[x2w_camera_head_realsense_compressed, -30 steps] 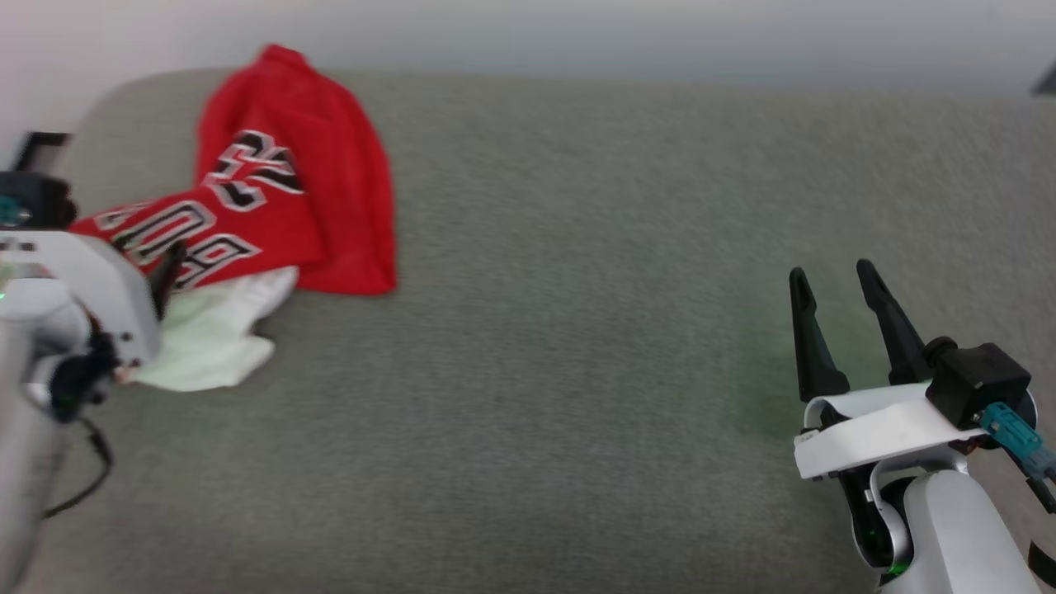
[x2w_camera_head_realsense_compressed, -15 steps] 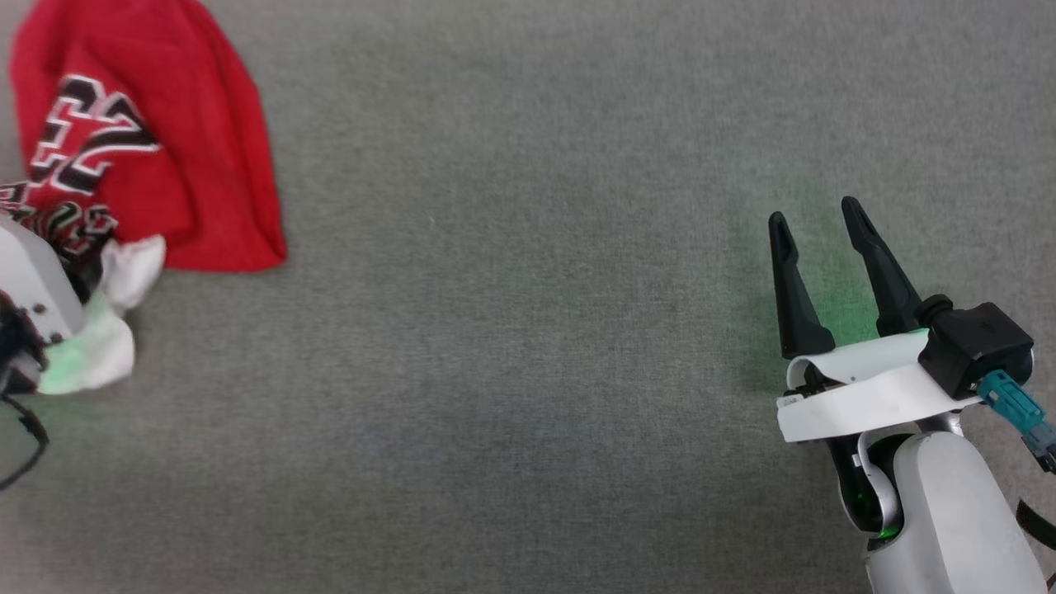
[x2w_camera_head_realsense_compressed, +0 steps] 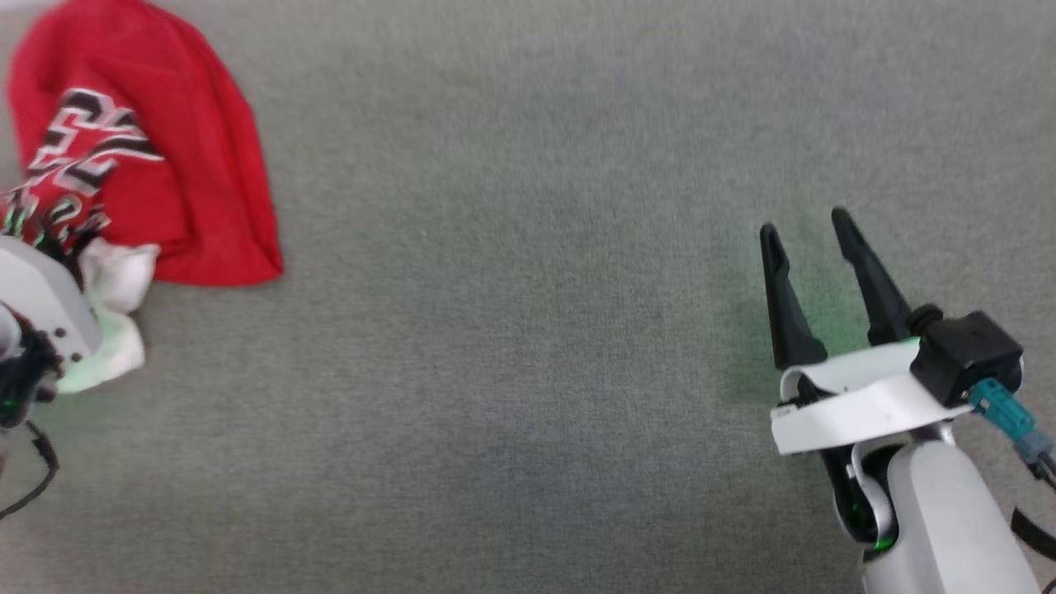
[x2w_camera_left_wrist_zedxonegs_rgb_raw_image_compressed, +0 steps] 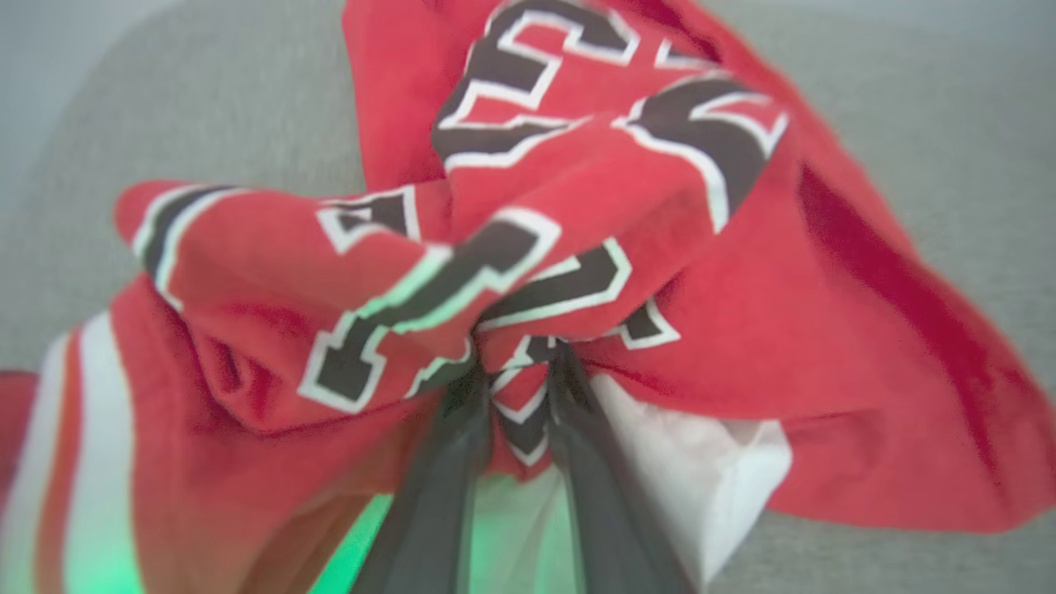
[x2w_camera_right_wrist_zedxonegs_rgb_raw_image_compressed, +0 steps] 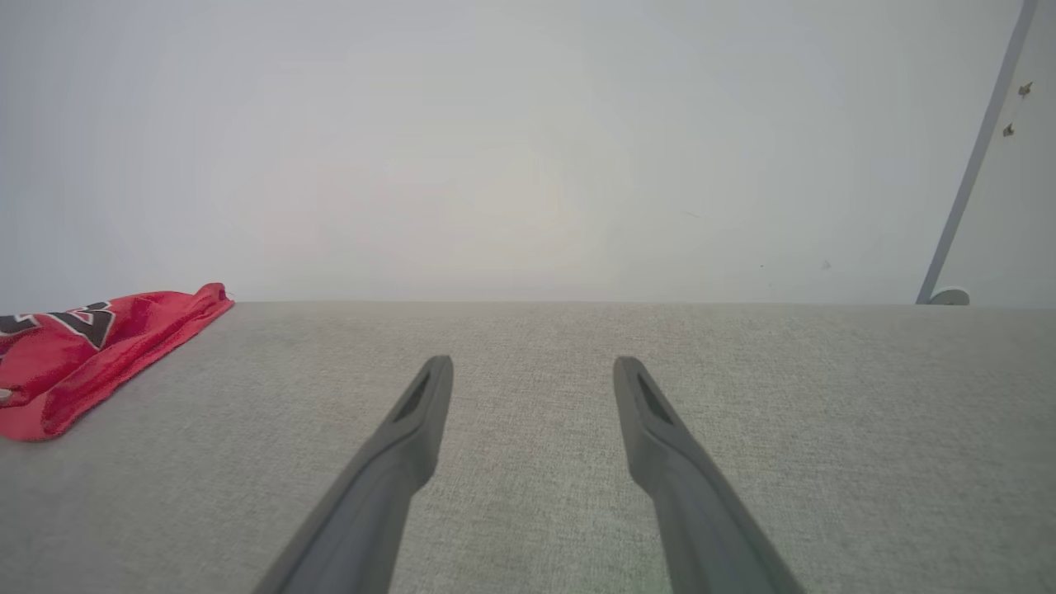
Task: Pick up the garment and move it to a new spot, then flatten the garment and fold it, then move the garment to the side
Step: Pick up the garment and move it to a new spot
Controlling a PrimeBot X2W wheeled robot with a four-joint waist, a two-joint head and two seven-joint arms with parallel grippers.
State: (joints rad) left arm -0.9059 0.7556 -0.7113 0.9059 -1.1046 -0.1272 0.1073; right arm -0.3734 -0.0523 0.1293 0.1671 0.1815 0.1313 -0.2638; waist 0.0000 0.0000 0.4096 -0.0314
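We pinch the garment [x2w_camera_head_realsense_compressed: 190,165] w/ L gripper [x2w_camera_left_wrist_zedxonegs_rgb_raw_image_compressed: 516,371] jaws, long axis running away from us; R gripper [x2w_camera_head_realsense_compressed: 803,220] jaws released.

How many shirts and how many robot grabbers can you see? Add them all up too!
Shirts: 1, the red shirt
Grippers: 2, the left gripper and the right gripper
Total: 3

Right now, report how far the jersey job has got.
Done: nothing yet; the garment lies bunched on the grey surface. In hand: the left gripper pinches a fold of it. Left: relocating, flattening, folding, setting aside; the right gripper hangs open, empty.
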